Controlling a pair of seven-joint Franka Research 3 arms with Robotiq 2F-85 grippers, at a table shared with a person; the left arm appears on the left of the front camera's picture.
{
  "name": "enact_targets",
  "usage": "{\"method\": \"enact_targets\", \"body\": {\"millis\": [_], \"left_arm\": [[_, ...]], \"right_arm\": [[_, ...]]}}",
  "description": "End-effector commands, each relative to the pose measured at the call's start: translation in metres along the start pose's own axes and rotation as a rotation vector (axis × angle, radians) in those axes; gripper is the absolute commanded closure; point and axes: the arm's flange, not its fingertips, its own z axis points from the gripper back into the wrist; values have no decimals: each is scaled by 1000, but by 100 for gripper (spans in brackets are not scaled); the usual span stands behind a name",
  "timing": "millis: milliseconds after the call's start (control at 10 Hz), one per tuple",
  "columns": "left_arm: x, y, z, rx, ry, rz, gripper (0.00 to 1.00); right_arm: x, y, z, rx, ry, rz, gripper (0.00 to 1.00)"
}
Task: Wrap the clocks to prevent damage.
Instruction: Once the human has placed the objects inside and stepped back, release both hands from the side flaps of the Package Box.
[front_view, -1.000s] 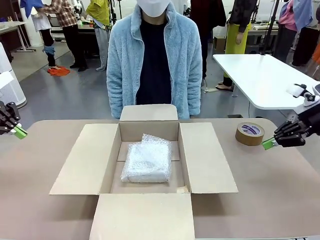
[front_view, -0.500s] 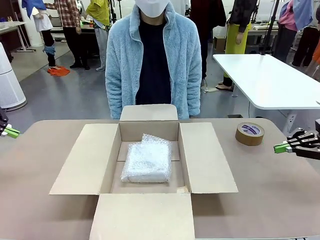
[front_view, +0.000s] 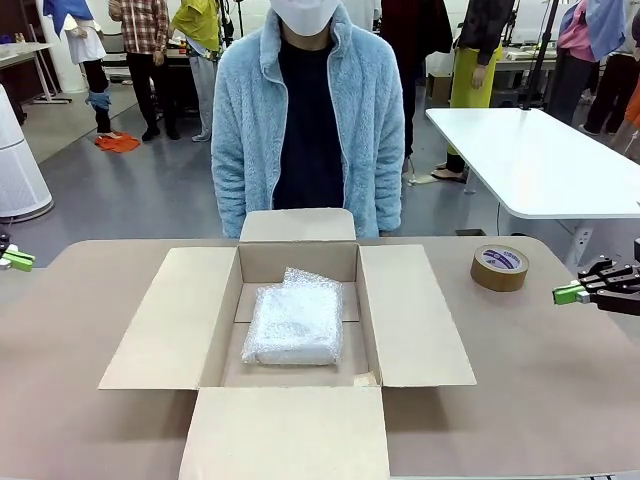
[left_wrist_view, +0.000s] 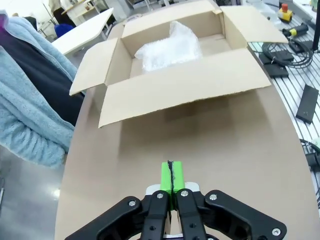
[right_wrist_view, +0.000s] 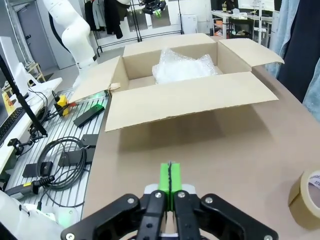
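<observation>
A: From the front, where are the clocks?
B: The clocks (front_view: 296, 325), one whitish bubble-wrap bundle, lie flat on the floor of the open cardboard box (front_view: 415, 320) in the middle of the worktop (front_view: 560, 390). The left hand (front_view: 18, 261) is out at the left edge and the right hand (front_view: 568, 293) at the right edge, just past the tape roll (front_view: 499, 267). Both are well apart from the box, about evenly, so I wouldn't call either nearer.
A: Holding anything?
B: No, each has its green pads pressed together on nothing.
A: And from the left wrist?
B: Pads tight together, aimed across bare worktop at the box's spread side flap. The bundle lies straight ahead, beyond that flap and down behind the wall.
A: The right wrist?
B: Much the same from the other side, with the tape roll down in the corner. I'd say either hand must open, go over its flap and then down. The bundle's longer side seems to run from robot to person, crosswise to both, though it's nearly square
</observation>
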Motion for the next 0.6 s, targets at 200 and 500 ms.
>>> {"method": "enact_targets", "body": {"millis": [200,500], "left_arm": [[-1,5,4,1,-70,-12,100],[1,1,1,-16,-37,11,100]], "right_arm": [[1,-1,-2,3,3,3,99],[1,-1,-2,3,3,3,99]]}}
